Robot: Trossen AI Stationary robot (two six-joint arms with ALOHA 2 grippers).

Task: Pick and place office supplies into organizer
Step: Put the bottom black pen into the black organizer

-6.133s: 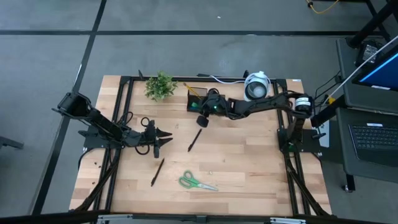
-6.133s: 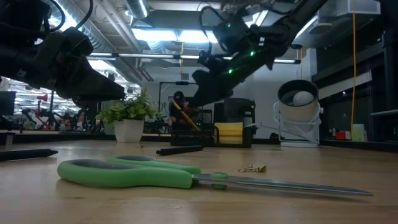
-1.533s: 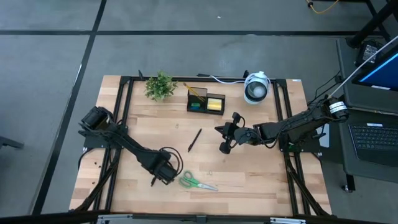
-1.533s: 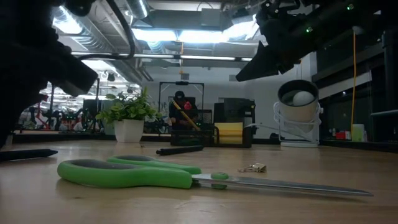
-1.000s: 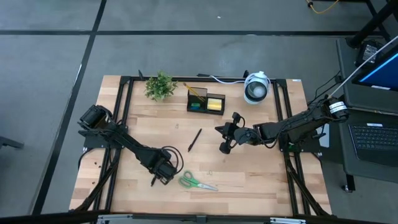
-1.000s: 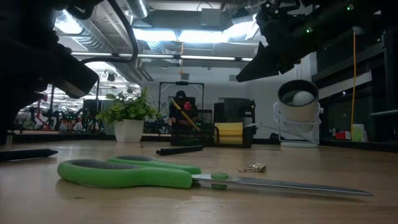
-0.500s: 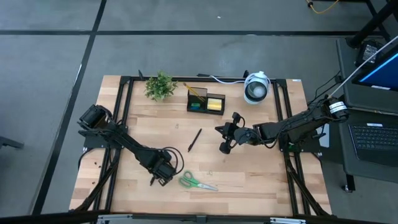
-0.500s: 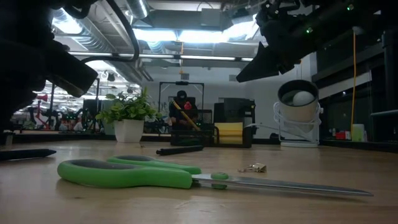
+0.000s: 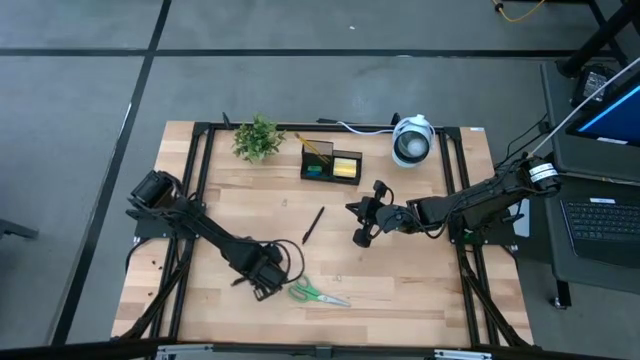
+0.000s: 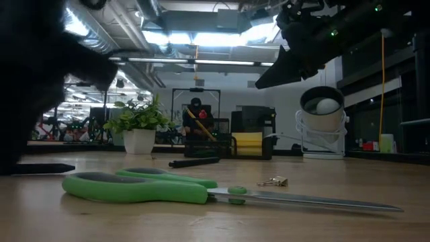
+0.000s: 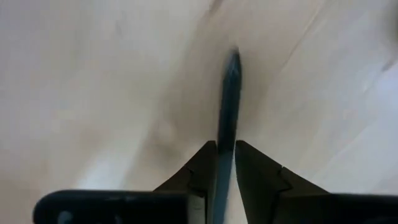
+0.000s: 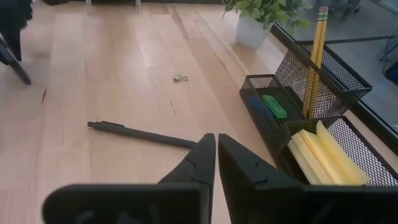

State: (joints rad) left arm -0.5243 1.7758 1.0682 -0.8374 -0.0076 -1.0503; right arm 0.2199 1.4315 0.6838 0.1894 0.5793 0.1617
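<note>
The left gripper pinches a black pen low over the counter, beside the scissors. The right gripper hangs closed and empty mid-counter. Another pen lies before the organizer.

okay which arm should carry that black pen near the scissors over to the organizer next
Left. Its gripper is already down at that pen, fingers on either side of it. The right gripper hangs shut mid-table, empty and away from it, though closer to the organizer.
</note>
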